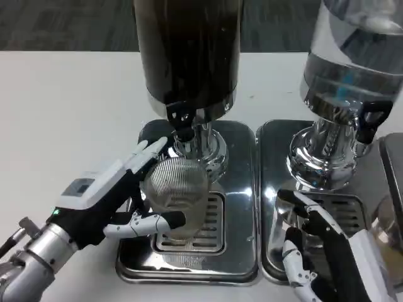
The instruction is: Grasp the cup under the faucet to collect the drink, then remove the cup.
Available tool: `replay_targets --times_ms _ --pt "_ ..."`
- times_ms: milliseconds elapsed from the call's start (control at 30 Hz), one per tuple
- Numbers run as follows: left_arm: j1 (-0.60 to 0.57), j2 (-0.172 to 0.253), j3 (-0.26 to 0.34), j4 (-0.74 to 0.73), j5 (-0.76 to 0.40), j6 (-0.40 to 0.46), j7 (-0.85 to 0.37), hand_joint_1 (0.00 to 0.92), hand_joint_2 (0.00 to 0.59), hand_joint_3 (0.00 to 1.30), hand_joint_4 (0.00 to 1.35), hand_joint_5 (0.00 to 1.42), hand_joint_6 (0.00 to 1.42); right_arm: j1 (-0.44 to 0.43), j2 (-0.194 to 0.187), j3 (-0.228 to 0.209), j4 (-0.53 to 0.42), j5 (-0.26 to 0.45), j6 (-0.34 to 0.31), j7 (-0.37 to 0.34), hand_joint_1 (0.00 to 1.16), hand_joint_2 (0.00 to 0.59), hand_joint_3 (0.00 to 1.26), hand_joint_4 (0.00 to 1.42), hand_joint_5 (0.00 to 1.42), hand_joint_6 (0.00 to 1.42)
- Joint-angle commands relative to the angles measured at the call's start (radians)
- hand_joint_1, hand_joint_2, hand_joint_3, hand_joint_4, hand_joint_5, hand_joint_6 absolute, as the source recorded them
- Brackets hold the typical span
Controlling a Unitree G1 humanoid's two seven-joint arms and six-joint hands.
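The cup (176, 196), a ribbed clear one, stands between the left hand's open fingers on the drip tray (239, 189) beneath the dark dispenser's faucet (181, 121). It is judged light, thin-walled and easily crushed or spilled; a gentle hold around the middle is advised. The right hand (321, 251) is empty, its fingers spread.

The left hand (119, 195) is spread open around the ribbed clear cup (176, 195), which sits on the drip tray (239, 189) right under the dark dispenser's faucet (181, 123). The right hand (318, 251) rests, fingers apart, over the neighbouring tray (274, 163).
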Motion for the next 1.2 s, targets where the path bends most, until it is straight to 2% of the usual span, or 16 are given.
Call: replay_targets --times_ms 33,333,733,933,1100,1200 --pt "0.028 0.038 0.018 -0.064 -0.003 0.030 -0.025 0.000 0.066 0.00 0.00 0.00 0.02 0.002 0.004 0.000 -0.007 0.004 -0.001 -0.004 0.41 0.586 0.24 0.18 0.21 0.28" --pt "0.124 0.095 0.092 -0.230 -0.073 0.060 -0.101 0.000 0.074 0.04 0.00 0.05 0.09 -0.027 0.011 0.002 0.012 0.013 -0.001 -0.004 0.41 0.586 0.24 0.18 0.21 0.28" --pt "0.223 0.109 0.182 -0.361 -0.126 0.083 -0.161 0.000 0.074 0.06 0.03 0.10 0.14 -0.043 0.011 0.000 0.021 0.019 0.000 -0.005 0.41 0.586 0.24 0.18 0.21 0.29" --pt "0.278 0.123 0.245 -0.440 -0.182 0.072 -0.184 0.000 0.074 0.07 0.03 0.11 0.14 -0.047 0.013 0.003 0.028 0.019 -0.004 -0.007 0.41 0.586 0.24 0.18 0.21 0.29" --pt "0.301 0.128 0.303 -0.491 -0.294 0.026 -0.227 0.000 0.096 0.12 0.09 0.15 0.16 -0.054 0.012 0.002 0.034 0.021 -0.008 -0.007 0.41 0.586 0.25 0.19 0.21 0.29" --pt "0.287 0.128 0.312 -0.494 -0.445 -0.016 -0.317 0.000 0.116 0.17 0.15 0.22 0.20 -0.059 0.010 0.002 0.036 0.021 -0.007 -0.005 0.41 0.586 0.25 0.19 0.21 0.29"
